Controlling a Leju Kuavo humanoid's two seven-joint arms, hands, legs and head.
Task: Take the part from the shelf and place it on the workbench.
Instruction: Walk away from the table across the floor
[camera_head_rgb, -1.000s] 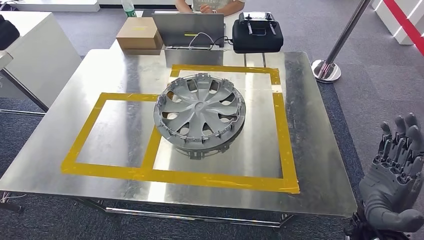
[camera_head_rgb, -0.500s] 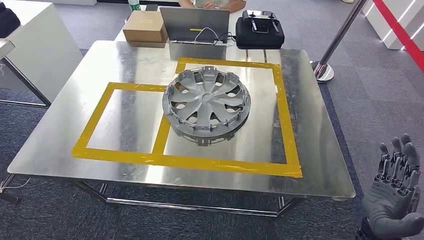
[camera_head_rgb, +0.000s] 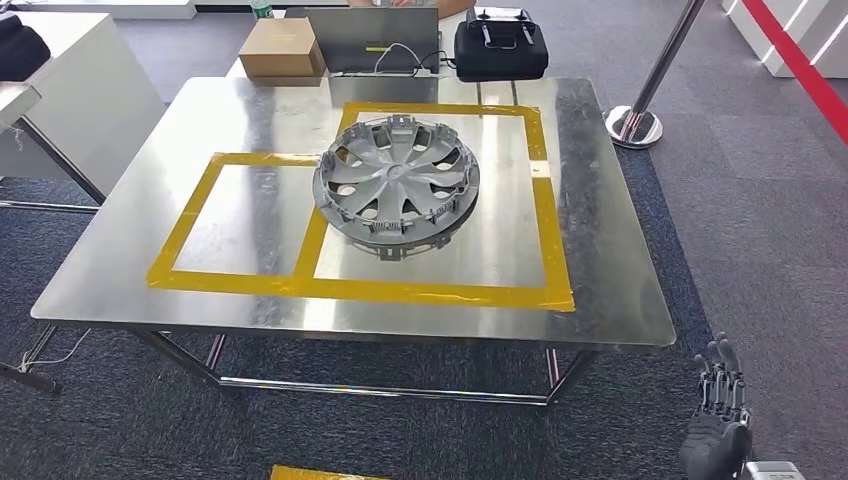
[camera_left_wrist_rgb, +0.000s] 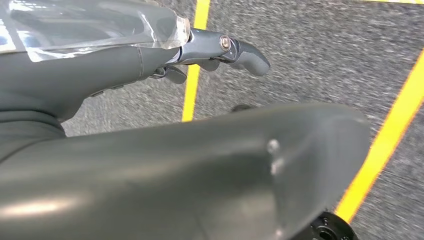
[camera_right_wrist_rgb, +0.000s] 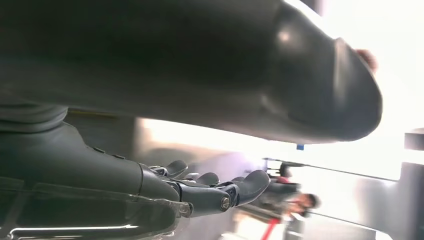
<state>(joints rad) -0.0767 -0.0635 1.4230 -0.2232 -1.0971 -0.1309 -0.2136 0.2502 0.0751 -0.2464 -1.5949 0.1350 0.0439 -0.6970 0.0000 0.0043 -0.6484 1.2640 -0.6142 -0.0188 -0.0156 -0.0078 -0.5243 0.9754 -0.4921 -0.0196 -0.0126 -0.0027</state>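
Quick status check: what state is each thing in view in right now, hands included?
Wheel cover: lying flat on the workbench, overlapping the yellow tape outline, nothing touching it.
Right hand: low beside the workbench, fingers apart, holding nothing.
Left hand: over the carpet, holding nothing.
Laptop: lid open, cable plugged in.
Cardboard box: closed.
Black case: closed.

Tabletop (camera_head_rgb: 600, 250): brushed sheet metal, semi-glossy, streaky reflections. Yellow tape (camera_head_rgb: 440, 294) on it looks smooth, slightly shiny. Hubcap (camera_head_rgb: 396, 186): matt grey plastic. Floor carpet (camera_head_rgb: 780, 230): rough grey weave. Cardboard box (camera_head_rgb: 281, 48): plain matt brown. My right hand (camera_head_rgb: 716, 430): matt dark grey plastic fingers (camera_head_rgb: 722, 380).
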